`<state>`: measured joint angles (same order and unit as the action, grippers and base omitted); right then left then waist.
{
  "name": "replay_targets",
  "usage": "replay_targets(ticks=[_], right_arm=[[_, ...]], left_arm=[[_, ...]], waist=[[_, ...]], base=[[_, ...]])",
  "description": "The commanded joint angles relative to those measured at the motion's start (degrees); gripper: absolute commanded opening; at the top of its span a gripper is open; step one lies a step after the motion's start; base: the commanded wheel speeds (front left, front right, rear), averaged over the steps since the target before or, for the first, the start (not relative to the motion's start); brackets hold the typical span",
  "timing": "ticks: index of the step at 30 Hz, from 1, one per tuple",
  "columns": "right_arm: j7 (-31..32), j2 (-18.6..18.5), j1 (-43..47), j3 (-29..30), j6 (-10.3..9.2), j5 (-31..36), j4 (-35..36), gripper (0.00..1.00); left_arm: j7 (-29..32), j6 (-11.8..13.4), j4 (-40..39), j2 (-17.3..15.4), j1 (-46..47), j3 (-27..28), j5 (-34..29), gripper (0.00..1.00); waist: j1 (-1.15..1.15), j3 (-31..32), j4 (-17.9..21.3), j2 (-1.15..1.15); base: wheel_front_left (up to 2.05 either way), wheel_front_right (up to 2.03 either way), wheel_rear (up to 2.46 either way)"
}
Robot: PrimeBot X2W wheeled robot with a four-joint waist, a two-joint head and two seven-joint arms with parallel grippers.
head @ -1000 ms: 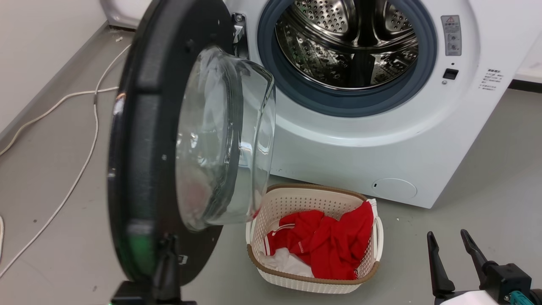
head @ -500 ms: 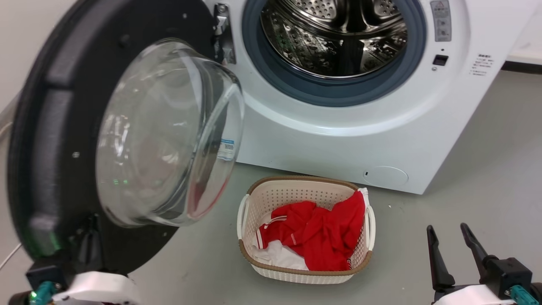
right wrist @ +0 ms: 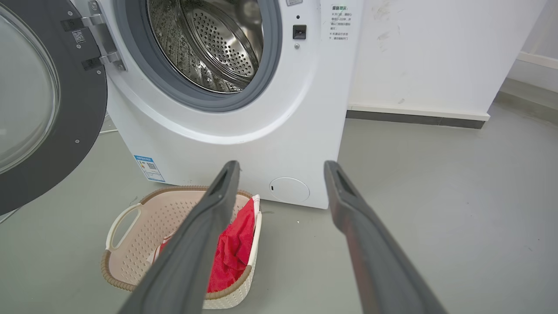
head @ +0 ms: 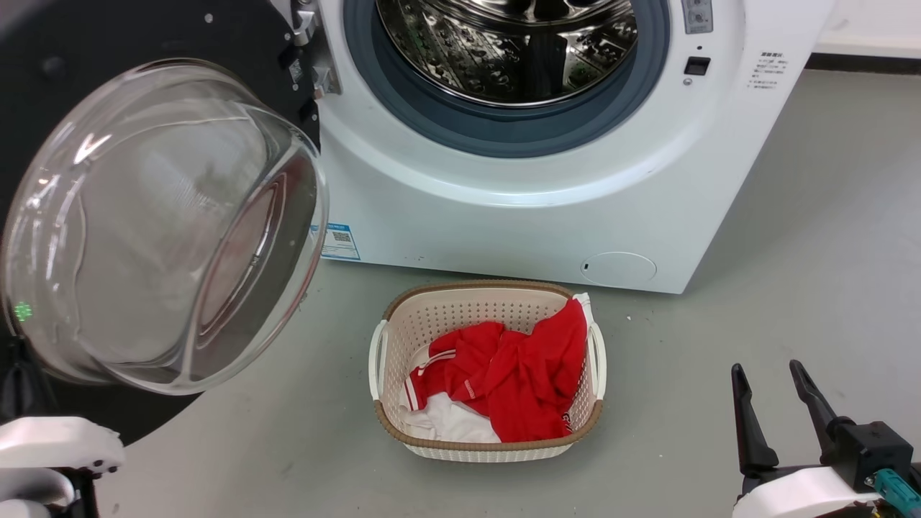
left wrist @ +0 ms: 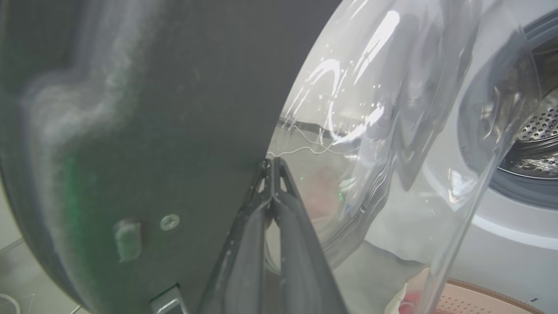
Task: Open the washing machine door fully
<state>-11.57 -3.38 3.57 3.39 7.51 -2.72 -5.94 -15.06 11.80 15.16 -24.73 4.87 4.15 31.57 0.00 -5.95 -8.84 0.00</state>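
The washing machine door [head: 144,29] is a black disc with a bulging clear glass bowl [head: 158,223]. It stands swung far out to the left of the white washing machine [head: 504,216], and the steel drum [head: 504,43] is exposed. In the left wrist view my left gripper [left wrist: 272,162] is shut, its tips resting against the door's [left wrist: 152,109] inner face at the rim of the glass [left wrist: 370,131]. My pale left wrist [head: 57,446] sits below the door. Low at the right, my right gripper [head: 766,370] hangs open and holds nothing, well away from the machine [right wrist: 261,144] and the door [right wrist: 83,109].
A beige laundry basket [head: 468,316] with a red garment [head: 511,374] stands on the grey floor in front of the machine. A blue label [head: 338,241] marks the machine's lower left. Bare floor [head: 791,252] extends to the right, up to a white wall [right wrist: 414,65].
The door has swung further open to the left, with my left arm following it. The head view has shifted as well. My right gripper has stayed open in the same place.
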Motion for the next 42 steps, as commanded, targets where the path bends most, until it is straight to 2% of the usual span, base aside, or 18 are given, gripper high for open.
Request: replay_targets(ticks=[1,6,11,13,14,18,26,33,34,36,37,38,39,42], right_arm=[[-0.38,-0.07,-0.67,0.19,-0.04,-0.11,-0.12,1.00],[-0.50,-0.16,-1.18,0.12,-0.04,-0.23,-0.48,1.00],[-0.63,-0.07,-1.16,0.24,-0.04,-0.25,-0.96,1.00],[-0.73,0.00,-0.98,0.18,-0.04,-0.36,-1.31,1.00],[-0.90,0.10,-0.85,0.19,-0.04,-0.55,-1.69,1.00],[-1.02,0.30,-0.29,-0.09,-0.04,-0.78,-2.40,1.00],[-0.89,0.45,0.89,-0.60,-0.04,-1.23,-2.94,1.00],[-0.74,0.49,1.20,-0.48,-0.04,-1.47,-2.81,1.00],[-0.67,0.51,1.08,-0.64,-0.04,-1.54,-2.78,1.00],[-0.73,0.52,0.85,-0.75,-0.04,-1.54,-2.72,1.00],[-0.76,0.52,0.73,-0.78,-0.04,-1.49,-2.66,1.00],[-0.80,0.52,0.64,-0.75,-0.04,-1.53,-2.60,1.00],[-0.85,0.53,0.54,-0.77,-0.04,-1.38,-2.47,1.00],[-0.86,0.54,0.44,-0.87,-0.04,-0.96,-2.30,1.00]], left_arm=[[-0.12,0.00,0.72,-0.07,0.99,1.54,-0.41,0.00],[-0.14,-1.29,2.59,0.19,1.64,6.25,-1.29,0.00],[-0.14,-2.75,2.39,1.99,-0.15,8.83,-3.47,0.00],[-0.14,-2.77,1.29,3.33,-1.31,9.38,-4.85,0.00],[-0.14,-2.51,-0.33,5.32,-2.59,9.56,-6.27,0.00],[-0.14,-2.20,-4.35,9.30,-6.49,9.90,-8.92,0.00],[-0.15,-3.18,-12.13,16.03,-14.09,5.47,-14.42,0.00],[-0.15,-4.94,-13.97,17.66,-14.36,-1.10,-17.99,0.00],[0.01,-5.26,-13.66,17.58,-13.76,-1.94,-18.43,0.03],[0.16,-5.89,-12.69,17.58,-12.49,-3.40,-18.96,0.31],[0.35,-6.17,-12.05,17.58,-11.98,-4.03,-19.30,0.49],[0.50,-6.40,-11.35,17.38,-11.29,-4.76,-19.65,0.84],[0.54,-6.72,-10.58,17.03,-10.40,-5.28,-20.11,1.00],[1.03,-7.18,-8.26,16.80,-8.40,-7.12,-21.44,1.00]], waist=[[0.00,-0.39,0.44,0.00],[0.00,-0.64,1.17,0.00],[0.00,-0.27,1.40,0.00],[0.00,0.35,1.51,0.00],[0.00,0.88,1.50,0.00],[0.00,2.32,1.48,0.00],[0.00,5.01,1.83,0.00],[0.00,6.15,3.17,0.00],[0.00,6.21,3.50,0.00],[0.00,6.33,4.12,0.00],[0.00,6.41,4.42,0.00],[0.00,6.50,4.71,0.00],[0.00,6.55,5.02,0.00],[0.00,6.85,6.02,0.00]], base=[[0.00,0.00,0.00],[0.00,0.00,0.00],[0.00,0.00,0.00],[0.00,0.00,0.00],[0.00,0.00,0.00],[0.00,0.00,0.00],[0.00,0.00,0.00],[0.00,0.00,0.00],[0.00,0.00,0.00],[0.00,0.00,0.00],[0.00,0.00,0.00],[0.00,0.00,0.00],[0.00,0.00,0.00],[0.00,0.00,0.00]])
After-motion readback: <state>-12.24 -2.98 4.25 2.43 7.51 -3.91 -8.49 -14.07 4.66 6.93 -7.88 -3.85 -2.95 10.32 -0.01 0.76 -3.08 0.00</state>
